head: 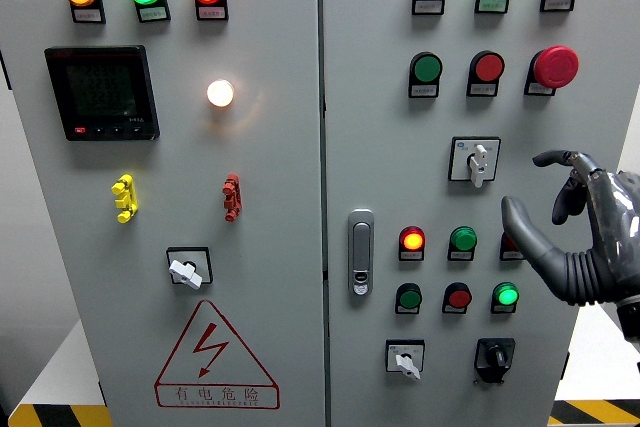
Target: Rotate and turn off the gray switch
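The gray switch (478,162), probably stiff and clicky, is best pinched by its knob; right hand (580,237) fingers are spread, empty.

Red triangle sign (216,360) lightning bolt, reading 有电危险

Right hand (590,242) cut off by right frame edge; it partly covers a red indicator (509,243). Label plates (150,13) under lamps too small to read. Meter display (100,87) dark, illegible.
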Available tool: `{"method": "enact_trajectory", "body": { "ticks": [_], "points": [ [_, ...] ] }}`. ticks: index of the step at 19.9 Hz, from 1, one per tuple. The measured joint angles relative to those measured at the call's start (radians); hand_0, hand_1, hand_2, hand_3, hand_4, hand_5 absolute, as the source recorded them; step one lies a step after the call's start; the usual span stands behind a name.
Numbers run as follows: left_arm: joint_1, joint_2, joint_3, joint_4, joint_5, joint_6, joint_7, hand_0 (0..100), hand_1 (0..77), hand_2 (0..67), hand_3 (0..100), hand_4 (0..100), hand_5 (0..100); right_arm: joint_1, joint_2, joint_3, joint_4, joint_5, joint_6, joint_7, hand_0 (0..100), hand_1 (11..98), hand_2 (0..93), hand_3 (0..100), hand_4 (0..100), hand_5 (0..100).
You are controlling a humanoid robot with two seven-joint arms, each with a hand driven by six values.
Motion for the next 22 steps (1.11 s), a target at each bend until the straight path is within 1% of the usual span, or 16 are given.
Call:
{"method": "enact_trajectory", "body": {
  "ticks": [1, 3, 4, 6, 9, 10, 12, 14, 16, 19, 22],
  "points": [
    [0.000, 0.000, 0.000, 0.000, 0.000, 0.000, 0.000, 34, 0.0, 12.3, 22, 12, 12, -0.015, 0.0000, 0.001, 0.012, 0.000, 0.000, 0.013, 0, 32.4, 21.3, 40, 30, 49],
    [0.000, 0.000, 0.000, 0.000, 0.000, 0.000, 0.000, 34, 0.0, 12.3, 22, 12, 12, -0.039, 0.0000, 0.003, 0.033, -0.003, 0.000, 0.032, 0, 32.4, 16.9, 34, 24, 41],
    [0.000, 0.000, 0.000, 0.000, 0.000, 0.000, 0.000, 34, 0.0, 12.3, 22, 12, 12, -0.045, 0.0000, 0.007, 0.042, -0.005, 0.000, 0.039, 0, 32.2, 14.7, 29, 18, 33],
    [0.000, 0.000, 0.000, 0.000, 0.000, 0.000, 0.000, 34, 0.0, 12.4, 22, 12, 12, -0.054, 0.0000, 0.011, 0.062, -0.007, -0.001, 0.058, 0, 32.2, 13.5, 23, 13, 27],
    [0.000, 0.000, 0.000, 0.000, 0.000, 0.000, 0.000, 34, 0.0, 12.4, 22, 12, 12, -0.079, 0.0000, 0.013, 0.100, -0.010, -0.001, 0.082, 0, 32.5, 12.8, 17, 13, 17],
    [0.000, 0.000, 0.000, 0.000, 0.000, 0.000, 0.000, 34, 0.0, 12.4, 22, 12, 12, -0.091, 0.0000, 0.013, 0.112, -0.010, 0.000, 0.087, 0, 32.6, 12.7, 15, 12, 15],
    [0.000, 0.000, 0.000, 0.000, 0.000, 0.000, 0.000, 34, 0.0, 12.4, 22, 12, 12, -0.119, -0.0006, 0.016, 0.140, -0.011, 0.000, 0.112, 0, 32.7, 12.4, 15, 12, 9],
    [0.000, 0.000, 0.000, 0.000, 0.000, 0.000, 0.000, 34, 0.0, 12.4, 22, 12, 12, -0.142, -0.0014, 0.022, 0.164, -0.013, 0.000, 0.136, 0, 33.0, 12.2, 15, 12, 6],
    [0.000, 0.000, 0.000, 0.000, 0.000, 0.000, 0.000, 34, 0.0, 12.3, 22, 12, 12, -0.153, -0.0016, 0.026, 0.180, -0.017, -0.003, 0.154, 0, 33.2, 12.0, 15, 11, 4],
    [0.000, 0.000, 0.000, 0.000, 0.000, 0.000, 0.000, 34, 0.0, 12.3, 22, 12, 12, -0.155, -0.0016, 0.025, 0.187, -0.029, -0.004, 0.166, 0, 33.3, 12.0, 14, 11, 1],
    [0.000, 0.000, 0.000, 0.000, 0.000, 0.000, 0.000, 34, 0.0, 12.4, 22, 12, 12, -0.149, -0.0016, 0.024, 0.194, -0.044, -0.004, 0.169, 0, 33.3, 11.8, 14, 11, 0]
  ]
}}
